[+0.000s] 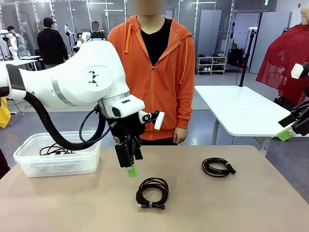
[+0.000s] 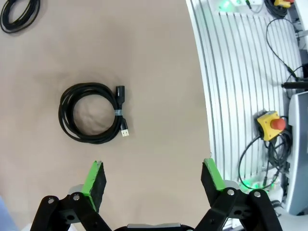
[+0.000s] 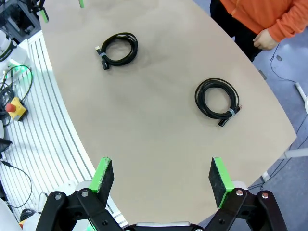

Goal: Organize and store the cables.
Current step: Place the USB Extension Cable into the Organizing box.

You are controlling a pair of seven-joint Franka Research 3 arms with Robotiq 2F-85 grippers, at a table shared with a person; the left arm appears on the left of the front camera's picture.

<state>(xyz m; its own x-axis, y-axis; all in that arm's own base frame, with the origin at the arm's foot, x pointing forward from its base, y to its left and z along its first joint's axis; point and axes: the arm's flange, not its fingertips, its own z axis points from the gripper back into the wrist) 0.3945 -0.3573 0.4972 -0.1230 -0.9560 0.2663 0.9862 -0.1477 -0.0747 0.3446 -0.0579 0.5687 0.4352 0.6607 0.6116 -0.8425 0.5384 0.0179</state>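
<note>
The left end effector (image 2: 153,166), jaws wide, hangs over the table (image 2: 154,72) near a coiled cable (image 2: 64,115).

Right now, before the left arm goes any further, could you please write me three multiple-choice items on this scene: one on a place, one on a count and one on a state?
1. Where does the clear plastic bin stand?
A. in the middle of the table
B. at the robot's right side of the table
C. at the robot's left side of the table

2. How many cable coils lie on the bare tabletop?
A. one
B. two
C. four

3. How does the left gripper stand?
A. open and empty, above the table
B. shut on a cable
C. shut on the bin's rim

Answers:
1 C: the bin sits at the left side of the front view.
2 B: one coil lies near the left gripper, and the far coil lies to its right.
3 A: its green pads stand wide apart with bare tabletop between them.
</note>
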